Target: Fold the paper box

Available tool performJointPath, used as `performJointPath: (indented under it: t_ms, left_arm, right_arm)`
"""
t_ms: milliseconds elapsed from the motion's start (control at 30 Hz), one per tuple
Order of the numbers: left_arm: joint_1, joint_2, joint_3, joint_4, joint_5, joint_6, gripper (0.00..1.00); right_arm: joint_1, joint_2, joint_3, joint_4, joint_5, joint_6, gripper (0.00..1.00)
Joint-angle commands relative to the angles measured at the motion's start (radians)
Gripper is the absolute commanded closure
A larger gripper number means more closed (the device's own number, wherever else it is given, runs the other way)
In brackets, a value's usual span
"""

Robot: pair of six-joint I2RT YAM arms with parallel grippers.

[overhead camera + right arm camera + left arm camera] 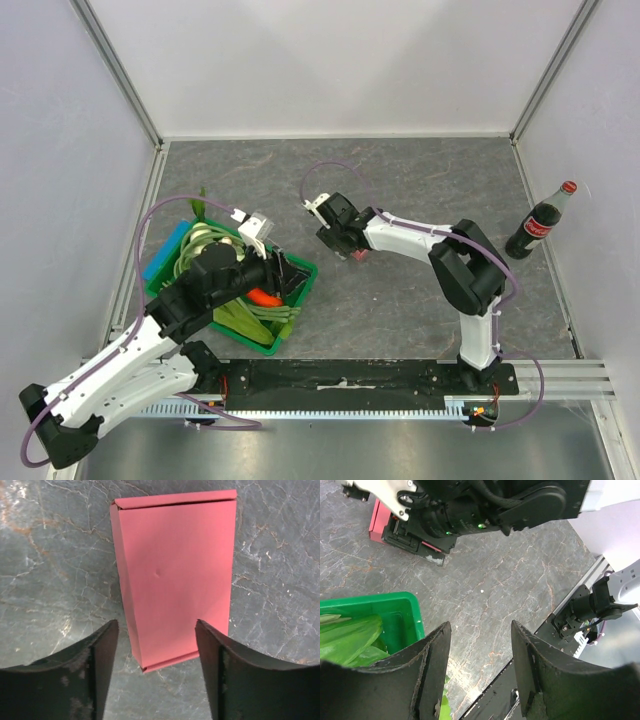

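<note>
The paper box (pixel 175 575) is a pink closed rectangular box lying flat on the grey marbled table, its end flaps tucked in. My right gripper (pixel 156 622) is open directly over the box's near end, one finger on each side, gripping nothing. In the top view only a pink sliver of the box (pixel 359 255) shows beneath the right gripper (pixel 345 245). My left gripper (pixel 480 625) is open and empty, hovering by the corner of the green crate (pixel 395 602). The left wrist view also catches the box (pixel 377 520) under the right arm's wrist.
The green crate (pixel 268 348) of vegetables stands at the front left under my left gripper (pixel 295 275). A cola bottle (pixel 540 222) stands upright by the right wall. A black base strip (pixel 350 375) runs along the near edge.
</note>
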Motion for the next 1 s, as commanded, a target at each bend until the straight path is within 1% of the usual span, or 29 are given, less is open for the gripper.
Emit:
performJointPath:
  t_ms: [0,100,167,200,300,433,467,533,600,733,833,867,933,967]
  left_arm:
    - [-0.001,-0.032,-0.003,-0.01,-0.014,0.033,0.41]
    - [-0.001,-0.035,-0.001,-0.015,-0.012,0.034,0.42]
    - [-0.001,-0.032,0.003,-0.015,-0.009,0.036,0.41]
    - [-0.001,-0.025,0.005,-0.013,-0.006,0.036,0.41]
    - [-0.001,-0.015,0.017,-0.013,0.001,0.04,0.42]
    - [-0.001,-0.018,0.031,-0.023,0.003,0.045,0.42]
    - [-0.001,-0.021,0.031,-0.027,0.002,0.047,0.42]
    - [-0.001,-0.032,0.025,-0.033,-0.006,0.047,0.42]
    - [-0.001,-0.031,0.02,-0.035,-0.006,0.047,0.42]
    - [-0.001,-0.031,0.023,-0.035,-0.003,0.045,0.42]
    - [-0.001,-0.031,0.022,-0.03,-0.011,0.047,0.42]
    - [-0.001,-0.028,0.022,-0.029,-0.009,0.047,0.42]
    - [-0.001,-0.023,0.018,-0.024,-0.006,0.048,0.42]
    - [-0.001,-0.02,0.018,-0.021,-0.006,0.048,0.42]
  right_arm:
    - [0.01,0.036,0.074,-0.001,0.052,-0.072,0.32]
    - [0.019,0.058,0.087,0.001,0.056,-0.075,0.31]
    - [0.033,0.074,0.106,0.002,0.062,-0.079,0.29]
    - [0.037,0.082,0.113,0.002,0.069,-0.079,0.27]
    - [0.046,0.119,0.156,-0.004,0.12,-0.058,0.27]
    - [0.043,0.151,0.175,-0.019,0.172,-0.03,0.33]
    - [0.042,0.154,0.172,-0.021,0.199,-0.02,0.37]
    - [0.03,0.157,0.16,-0.027,0.204,0.004,0.4]
    - [0.016,0.157,0.153,-0.032,0.207,0.054,0.42]
    - [-0.035,0.156,0.147,-0.078,0.166,0.175,0.48]
    - [-0.07,0.139,0.117,-0.108,0.117,0.252,0.49]
    - [-0.081,0.136,0.104,-0.117,0.103,0.33,0.5]
    - [-0.11,0.113,0.066,-0.163,0.085,0.42,0.57]
    - [-0.119,0.099,0.043,-0.17,0.08,0.491,0.58]
